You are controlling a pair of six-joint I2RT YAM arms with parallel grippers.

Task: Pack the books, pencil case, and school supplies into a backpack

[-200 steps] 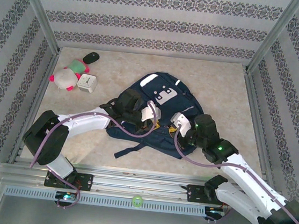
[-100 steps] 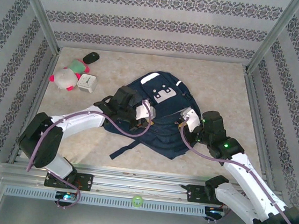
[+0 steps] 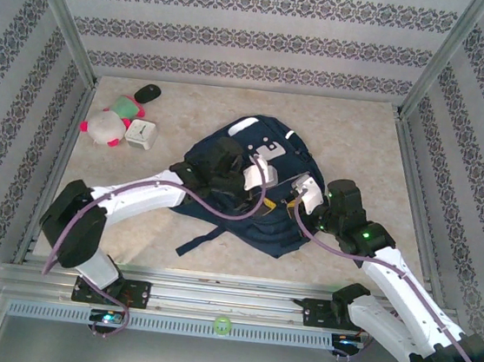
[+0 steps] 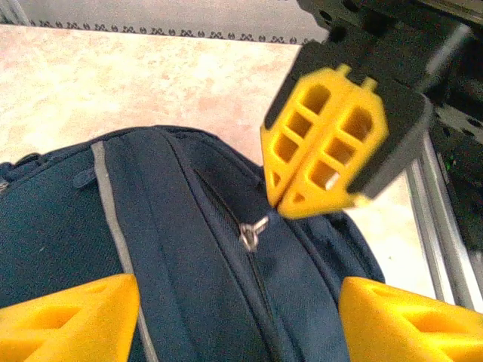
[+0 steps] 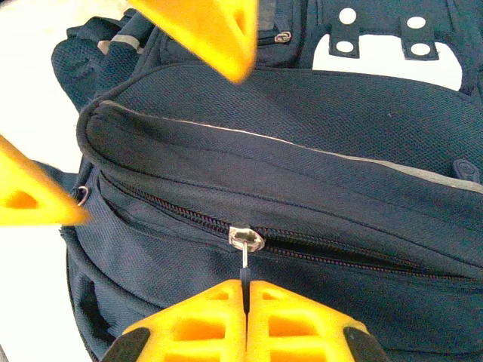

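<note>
From above, the dark navy backpack [image 3: 228, 149] lies flat in the middle of the beige tabletop [image 3: 360, 142], its white patches toward the top of the frame. Both arms reach in over its lower half. The left gripper [image 3: 264, 197] and right gripper [image 3: 288, 202] meet close together there, too small here to read their jaws. At the upper left, well apart from the bag, sit a pink-and-white plush toy [image 3: 104, 127], a white square clock [image 3: 142, 136] and a small black oval object [image 3: 148, 92].

In the left wrist view, the left gripper's own yellow fingers [image 4: 68, 317] sit in the two bottom corners, spread wide with the bag's zipped seam between them. The right gripper's fingers [image 4: 324, 147], pressed together, hang at upper right, their tip just beside the zipper pull [image 4: 253, 230].

In the right wrist view, the right gripper's jaws at bottom centre are closed, pinching the thin tab of the zipper pull below its metal slider [image 5: 245, 240]. The backpack takes up most of the frame.
</note>
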